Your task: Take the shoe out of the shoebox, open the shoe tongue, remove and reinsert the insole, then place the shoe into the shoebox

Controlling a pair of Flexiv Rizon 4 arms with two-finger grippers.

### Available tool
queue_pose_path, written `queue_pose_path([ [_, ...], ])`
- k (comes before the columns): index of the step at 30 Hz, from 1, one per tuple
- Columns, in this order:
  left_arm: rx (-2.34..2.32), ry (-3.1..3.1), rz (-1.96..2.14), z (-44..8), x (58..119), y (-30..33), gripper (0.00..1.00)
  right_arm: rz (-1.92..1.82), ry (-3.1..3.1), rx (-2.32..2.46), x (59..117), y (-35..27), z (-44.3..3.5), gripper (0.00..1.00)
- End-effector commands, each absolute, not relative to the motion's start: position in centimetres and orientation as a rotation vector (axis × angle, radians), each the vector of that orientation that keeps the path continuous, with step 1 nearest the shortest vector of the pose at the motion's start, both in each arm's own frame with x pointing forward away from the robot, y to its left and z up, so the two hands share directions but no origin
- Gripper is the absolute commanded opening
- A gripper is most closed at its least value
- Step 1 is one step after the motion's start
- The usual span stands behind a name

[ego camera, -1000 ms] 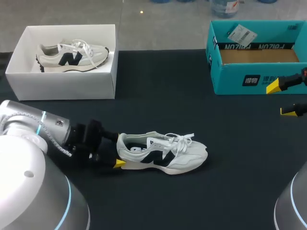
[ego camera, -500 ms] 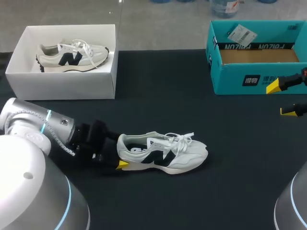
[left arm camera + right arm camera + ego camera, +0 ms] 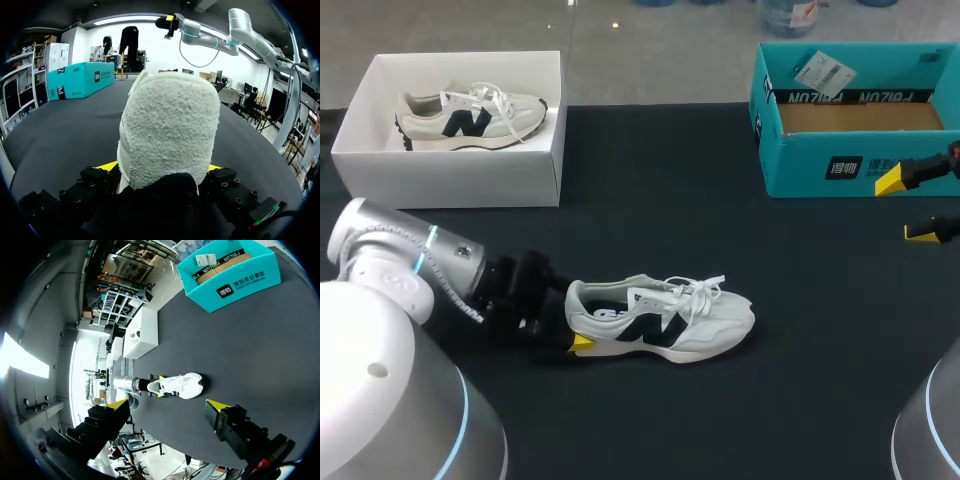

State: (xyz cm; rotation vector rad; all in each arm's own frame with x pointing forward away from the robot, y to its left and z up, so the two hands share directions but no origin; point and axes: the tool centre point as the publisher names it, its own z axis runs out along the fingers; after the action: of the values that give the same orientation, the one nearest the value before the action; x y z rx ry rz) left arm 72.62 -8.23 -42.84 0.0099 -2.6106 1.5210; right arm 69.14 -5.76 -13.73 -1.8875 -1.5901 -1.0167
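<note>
A white sneaker (image 3: 665,322) with a dark side logo lies on its sole on the black table, toe to the right. My left gripper (image 3: 572,318) is at its heel, with one yellow fingertip (image 3: 582,343) on the near side. In the left wrist view the terry-lined heel (image 3: 167,130) fills the space between the fingers (image 3: 106,166); I cannot see that they touch it. The teal shoebox (image 3: 855,150) stands open at the back right. My right gripper (image 3: 906,206) hangs open and empty just in front of it.
A white open box (image 3: 450,170) at the back left holds a second matching sneaker (image 3: 470,115). A paper tag (image 3: 818,70) lies on the teal box's flap. The right wrist view takes in the sneaker (image 3: 180,386) and both boxes from afar.
My left arm has pushed a little to the right, bringing its fingers further around the heel; the sneaker has shifted slightly right. The right arm has stayed still.
</note>
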Motion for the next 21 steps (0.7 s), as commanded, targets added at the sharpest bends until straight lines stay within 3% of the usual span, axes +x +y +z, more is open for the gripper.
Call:
queue_pose_path([
  [1,-0.003,-2.607,1.505,-43.30,72.80,-8.59,0.00,-1.013,-1.590,-1.890,69.19,-5.71,-13.80,1.00],
  [21,-0.034,-2.595,1.477,-43.10,72.59,-8.56,0.00,-1.013,-1.590,-1.890,69.19,-5.71,-13.80,1.00],
])
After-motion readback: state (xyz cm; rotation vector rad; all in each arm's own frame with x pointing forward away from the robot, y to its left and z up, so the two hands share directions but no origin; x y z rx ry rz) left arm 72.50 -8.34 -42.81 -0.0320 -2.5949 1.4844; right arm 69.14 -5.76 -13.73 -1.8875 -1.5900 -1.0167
